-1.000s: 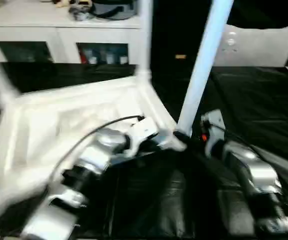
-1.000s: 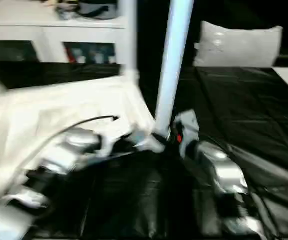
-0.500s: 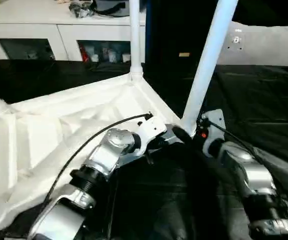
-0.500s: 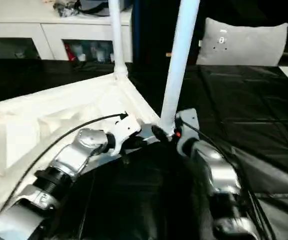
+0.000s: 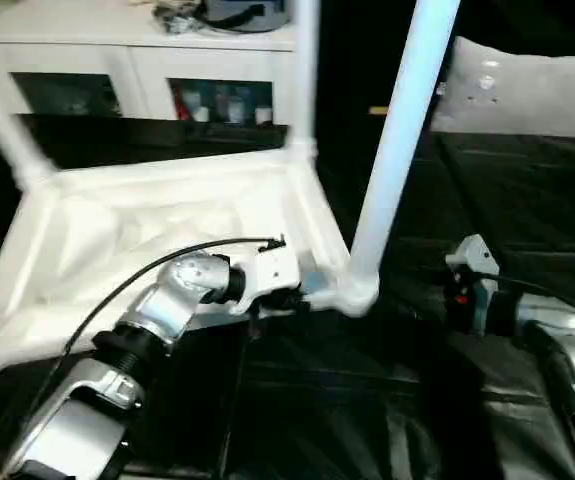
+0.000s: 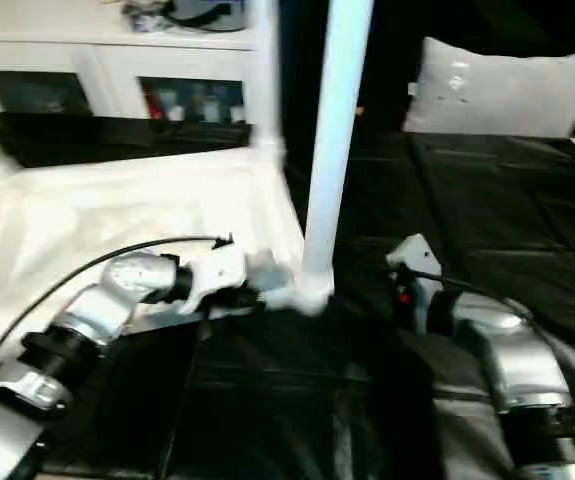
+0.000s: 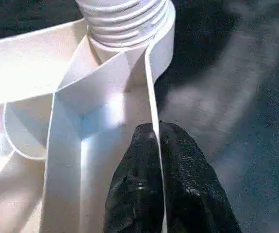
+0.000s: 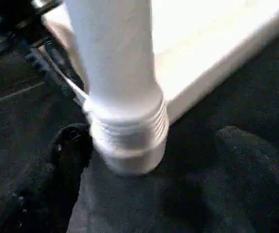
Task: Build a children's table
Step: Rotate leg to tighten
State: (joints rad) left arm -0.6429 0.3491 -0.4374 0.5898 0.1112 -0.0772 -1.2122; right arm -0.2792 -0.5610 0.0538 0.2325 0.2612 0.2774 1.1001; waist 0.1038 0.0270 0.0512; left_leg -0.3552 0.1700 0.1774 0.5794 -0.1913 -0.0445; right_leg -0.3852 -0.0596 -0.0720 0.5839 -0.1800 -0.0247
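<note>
On the black mat, your children's table lies upside down: the tabletop [image 5: 167,230] sits left of centre, with one leg [image 5: 397,150] standing in the near right corner socket [image 5: 355,292], another [image 5: 305,70] at the far right corner and a third [image 5: 2,130] at the far left. Your left gripper [image 7: 159,145] is clenched on the tabletop's thin rim just beside that near socket. Your right gripper [image 8: 154,145] stands released, its fingers [image 8: 69,145] spread either side of the socket, apart from the leg.

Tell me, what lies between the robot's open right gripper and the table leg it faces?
Only bare black cloth, seen in the right wrist view; the right gripper stands apart from the leg.
</note>
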